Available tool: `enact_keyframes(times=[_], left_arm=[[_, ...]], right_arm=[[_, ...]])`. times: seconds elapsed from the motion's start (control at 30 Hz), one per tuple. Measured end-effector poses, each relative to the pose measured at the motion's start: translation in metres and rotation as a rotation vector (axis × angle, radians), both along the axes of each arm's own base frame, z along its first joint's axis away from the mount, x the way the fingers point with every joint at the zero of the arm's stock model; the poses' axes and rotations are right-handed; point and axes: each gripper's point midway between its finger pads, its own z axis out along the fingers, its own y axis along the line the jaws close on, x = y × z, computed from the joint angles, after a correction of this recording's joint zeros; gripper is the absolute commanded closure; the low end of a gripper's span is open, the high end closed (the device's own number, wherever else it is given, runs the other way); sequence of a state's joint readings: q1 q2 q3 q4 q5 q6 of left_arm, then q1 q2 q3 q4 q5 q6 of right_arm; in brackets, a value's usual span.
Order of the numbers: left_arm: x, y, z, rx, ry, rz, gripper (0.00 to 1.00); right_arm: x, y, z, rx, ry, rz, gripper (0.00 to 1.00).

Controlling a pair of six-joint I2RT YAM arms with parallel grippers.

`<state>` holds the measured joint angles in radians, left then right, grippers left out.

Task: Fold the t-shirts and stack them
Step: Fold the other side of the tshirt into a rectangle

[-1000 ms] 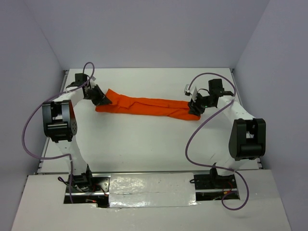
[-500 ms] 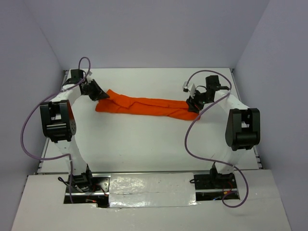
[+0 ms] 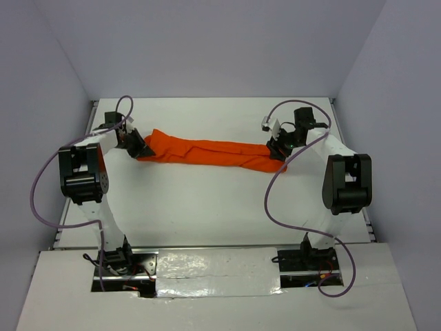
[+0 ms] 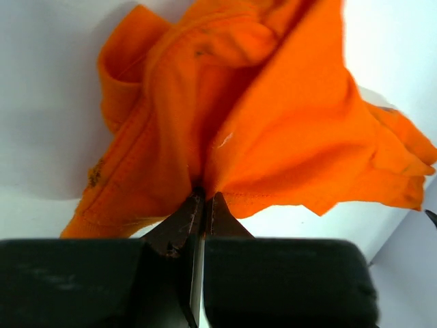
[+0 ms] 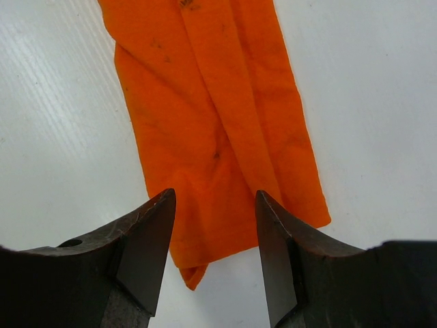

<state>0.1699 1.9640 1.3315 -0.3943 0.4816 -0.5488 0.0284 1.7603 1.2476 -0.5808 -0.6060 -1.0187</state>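
Observation:
The orange t-shirt (image 3: 207, 150) lies bunched into a long narrow strip across the far part of the white table. My left gripper (image 3: 141, 147) is at its left end, shut on a fold of the t-shirt (image 4: 225, 116); in the left wrist view the gripper's tips (image 4: 203, 199) pinch the cloth. My right gripper (image 3: 278, 152) is at the strip's right end. In the right wrist view the right gripper (image 5: 215, 205) is open and empty, its fingers straddling the shirt's flat end (image 5: 218, 137) just above it.
The white table (image 3: 207, 207) is enclosed by pale walls on the left, back and right. Purple cables (image 3: 275, 193) loop from both arms. The arm bases sit on either side of a foil-covered strip (image 3: 213, 265) at the near edge.
The left gripper has moved a little toward the shirt's left end and down, still holding it. The right gripper has stayed at the right end since half a second ago.

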Motion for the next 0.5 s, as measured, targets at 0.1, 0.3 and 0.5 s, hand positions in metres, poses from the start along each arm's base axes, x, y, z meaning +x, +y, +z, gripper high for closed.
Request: enact_keyframes(times=[0.1, 0.3, 0.5], left_arm=[[-0.004, 0.004, -0.007, 0.026, 0.017, 0.010, 1.00], [-0.004, 0.010, -0.009, 0.059, 0.015, 0.014, 0.65], [0.001, 0.012, 0.002, 0.068, -0.009, 0.016, 0.46]], right_arm=[[0.000, 0.000, 0.000, 0.000, -0.001, -0.002, 0.42], [0.002, -0.001, 0.000, -0.003, -0.001, -0.016, 0.41], [0.005, -0.005, -0.002, -0.033, -0.019, 0.006, 0.34]])
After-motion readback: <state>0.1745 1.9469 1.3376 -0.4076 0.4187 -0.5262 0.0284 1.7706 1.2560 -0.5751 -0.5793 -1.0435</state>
